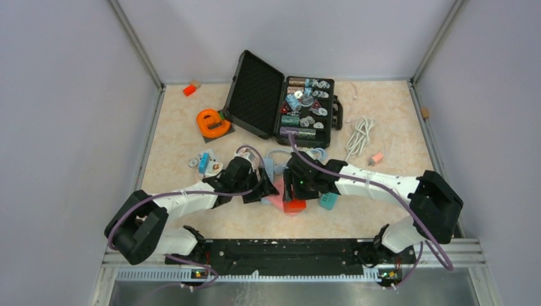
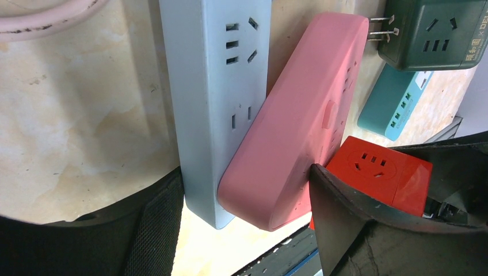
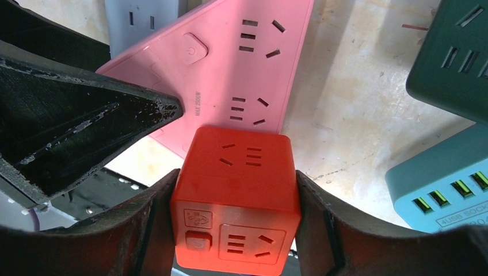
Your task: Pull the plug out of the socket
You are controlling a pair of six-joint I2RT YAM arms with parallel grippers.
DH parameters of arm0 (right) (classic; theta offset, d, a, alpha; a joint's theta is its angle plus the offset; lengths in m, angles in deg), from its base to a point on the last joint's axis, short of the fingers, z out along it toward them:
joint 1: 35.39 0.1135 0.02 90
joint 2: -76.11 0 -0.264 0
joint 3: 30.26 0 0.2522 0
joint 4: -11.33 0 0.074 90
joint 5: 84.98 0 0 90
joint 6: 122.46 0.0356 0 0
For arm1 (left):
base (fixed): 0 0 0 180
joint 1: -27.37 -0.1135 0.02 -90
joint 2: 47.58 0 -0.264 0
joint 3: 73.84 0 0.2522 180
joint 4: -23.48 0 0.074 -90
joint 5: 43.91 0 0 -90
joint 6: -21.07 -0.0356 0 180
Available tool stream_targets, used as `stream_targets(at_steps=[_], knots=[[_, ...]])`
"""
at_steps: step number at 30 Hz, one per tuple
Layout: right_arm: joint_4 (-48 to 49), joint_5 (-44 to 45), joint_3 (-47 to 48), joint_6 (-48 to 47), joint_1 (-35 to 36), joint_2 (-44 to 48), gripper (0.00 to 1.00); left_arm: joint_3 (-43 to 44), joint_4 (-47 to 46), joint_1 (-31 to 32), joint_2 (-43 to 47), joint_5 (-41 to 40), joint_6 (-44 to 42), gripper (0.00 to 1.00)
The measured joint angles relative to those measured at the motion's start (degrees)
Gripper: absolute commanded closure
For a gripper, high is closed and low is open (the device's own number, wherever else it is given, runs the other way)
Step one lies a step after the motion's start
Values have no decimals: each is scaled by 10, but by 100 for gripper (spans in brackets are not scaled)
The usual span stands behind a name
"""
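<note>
A red cube socket point(image 3: 236, 201) is pinched between my right gripper's point(image 3: 236, 178) fingers, at the near end of a pink power strip point(image 3: 230, 69). Its prongs are hidden, so I cannot tell whether it is still plugged in. In the top view the cube point(image 1: 294, 206) and my right gripper point(image 1: 295, 199) are at table centre. My left gripper point(image 2: 244, 175) is shut across the near ends of the pink strip point(image 2: 299, 115) and a grey-blue strip point(image 2: 213, 86) lying side by side. The cube point(image 2: 380, 172) shows behind its right finger point(image 2: 345, 218).
A dark green adapter point(image 2: 431, 34) with bare prongs and a teal USB strip point(image 2: 391, 103) lie right of the pink strip. An open black case point(image 1: 274, 95), an orange tape dispenser point(image 1: 212, 123) and a white cable point(image 1: 360, 134) lie further back. The black base rail point(image 1: 281, 248) is close in front.
</note>
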Motion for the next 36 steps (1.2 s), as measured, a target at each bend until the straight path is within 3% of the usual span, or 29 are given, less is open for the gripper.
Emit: stream_targets(at_steps=[9,18,28,36], knots=[[-68,51,60,-12,30,-40,100,-1,-2,-1,0,8,1,58],[19,-4,-26,-9,-4,26,100,-3,-7,1,0,6,5,59],[-21,70,13,-12,41,0,100,-2,-3,1,2,9,4,59],[60,-19,-71,-2,-16,64,100,-2,-4,3,2,8,8,60]])
